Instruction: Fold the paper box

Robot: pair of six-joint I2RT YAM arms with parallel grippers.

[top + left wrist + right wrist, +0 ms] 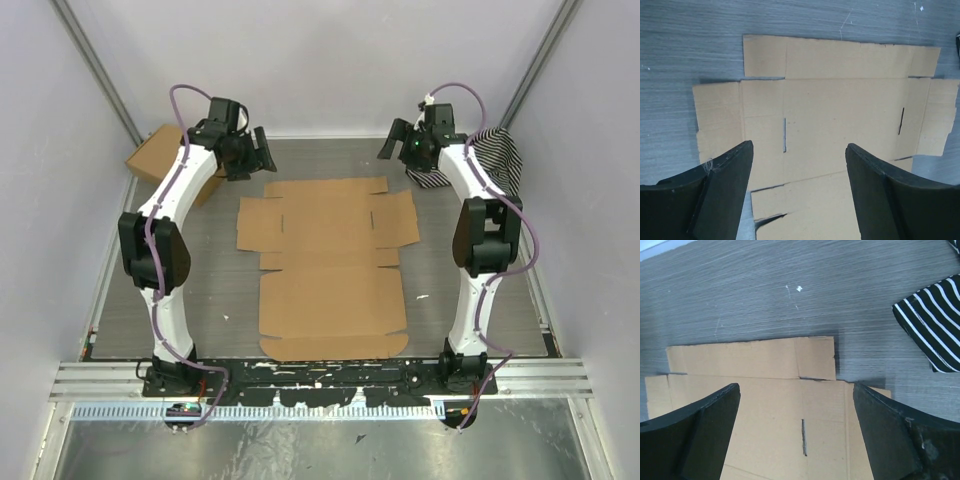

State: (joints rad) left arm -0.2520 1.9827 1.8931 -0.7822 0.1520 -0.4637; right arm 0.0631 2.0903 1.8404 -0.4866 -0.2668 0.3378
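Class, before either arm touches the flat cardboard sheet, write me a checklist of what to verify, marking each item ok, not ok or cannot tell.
1. Cardboard sheet lies flat, no flap raised: ok.
2. Left jaws open and empty, above the sheet's far left: ok.
3. Right jaws open and empty, above the sheet's far right: ok.
4. Striped cloth lies apart from the sheet: ok.
5. Formed box in the far left corner sits apart from the sheet: ok.
6. Sheet held against sliding on the table: cannot tell.
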